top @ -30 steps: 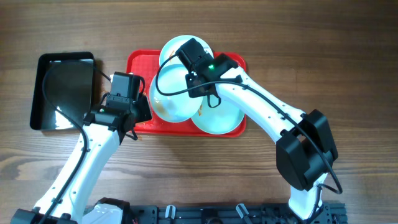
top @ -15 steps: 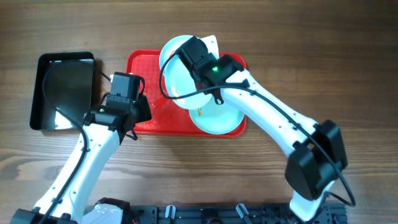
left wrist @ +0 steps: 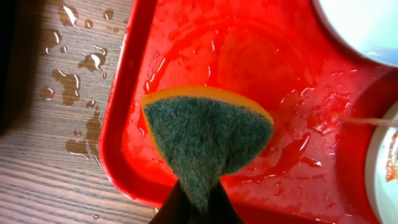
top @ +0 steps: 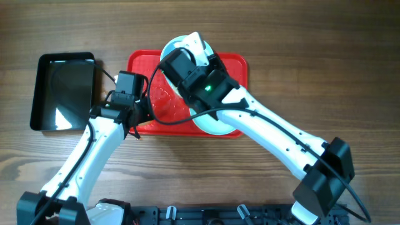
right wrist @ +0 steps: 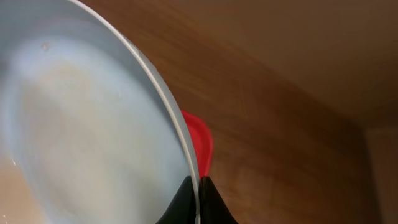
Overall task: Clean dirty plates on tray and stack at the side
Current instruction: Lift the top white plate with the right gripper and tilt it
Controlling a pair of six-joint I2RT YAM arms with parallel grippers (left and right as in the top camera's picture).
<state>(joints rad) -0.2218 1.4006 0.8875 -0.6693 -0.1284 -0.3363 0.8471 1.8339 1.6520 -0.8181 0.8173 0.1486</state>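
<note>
Wood table (left wrist: 56, 143), wet beside red tray (left wrist: 249, 50). Grips: right gripper (right wrist: 198, 198) pinches plate (right wrist: 81, 118) at rim; left gripper (left wrist: 198, 202) clamps sponge (left wrist: 205, 134). Hold plate steady over tray, then wipe sponge flat across its face.

You are working at a robotics test bench, a lab set-up dressed for dishwashing. Your left arm (top: 94, 156) and right arm (top: 275, 134), white with black joints, rise from a black mounting rail (top: 206, 215) at the edge of a plain wood-grain table (top: 350, 50), with a cable (top: 149, 97) looping loose. The kitchen part comes as props: a red tray (top: 140, 65), a black tray (top: 39, 62), a green-faced sponge (left wrist: 205, 137), a pale plate (right wrist: 81, 124), and water (left wrist: 87, 62) spilled on the wood.
</note>
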